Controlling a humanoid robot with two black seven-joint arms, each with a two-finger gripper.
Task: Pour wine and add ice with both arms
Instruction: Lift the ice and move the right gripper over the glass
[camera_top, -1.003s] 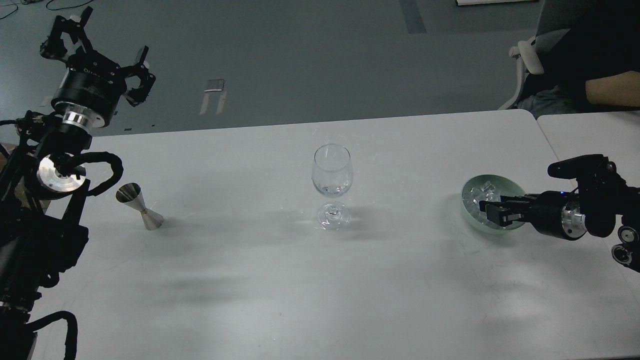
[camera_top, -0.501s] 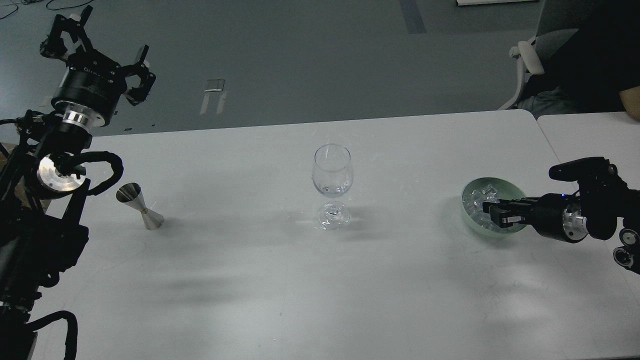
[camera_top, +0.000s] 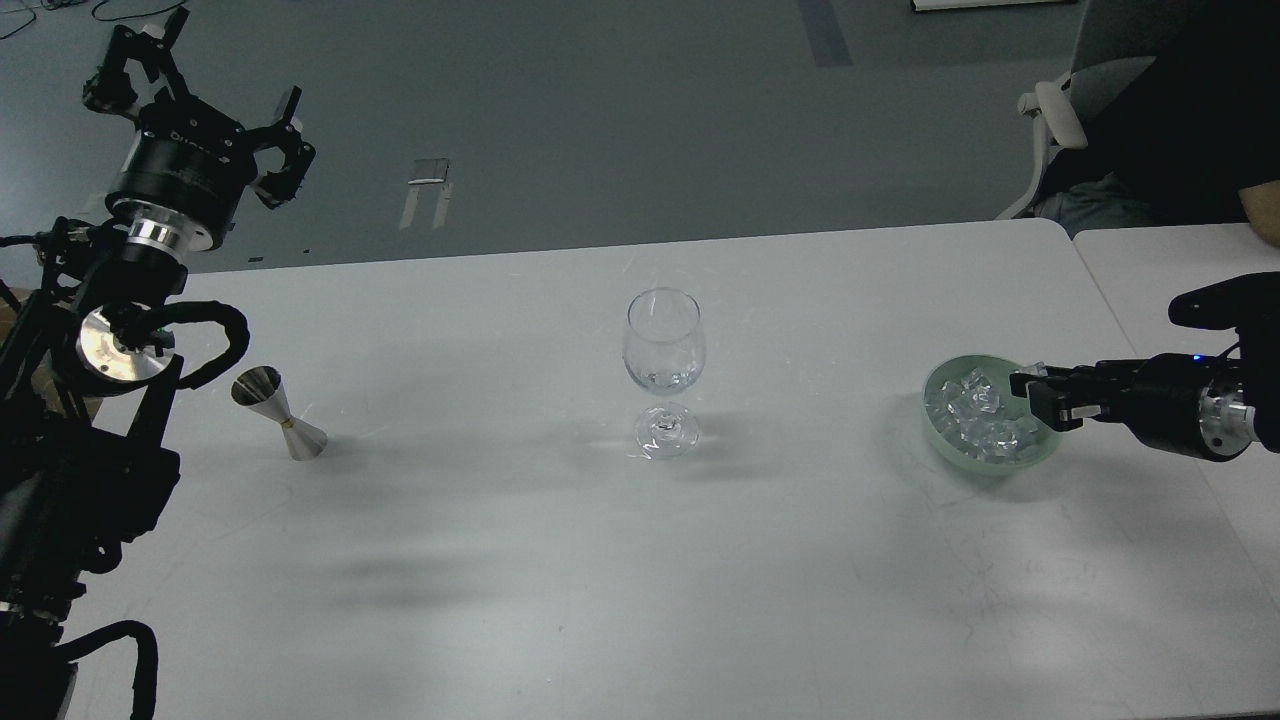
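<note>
A clear wine glass (camera_top: 665, 345) stands upright at the table's middle, with only a trace of something glinting at the bottom of its bowl. The ice (camera_top: 975, 415), several small clear cubes, lies in a pale green bowl (camera_top: 940, 452) at the right. My right gripper (camera_top: 1045, 395) comes in level from the right and sits at the bowl's right rim; its fingers are dark and close together, and I cannot tell whether they hold a cube. My left gripper (camera_top: 205, 100) is raised at the far left beyond the table's back edge, fingers spread and empty. A steel jigger (camera_top: 280, 412) stands below it.
A second white table (camera_top: 1170, 260) abuts the right side. A person in dark clothes on an office chair (camera_top: 1060, 110) sits behind its back right corner. My left arm's black links and cables (camera_top: 90, 480) fill the left edge.
My right gripper has drawn back to the right, from over the ice inside the bowl to the bowl's right rim. The person's forearm moved mostly out of view. My left arm barely moved.
</note>
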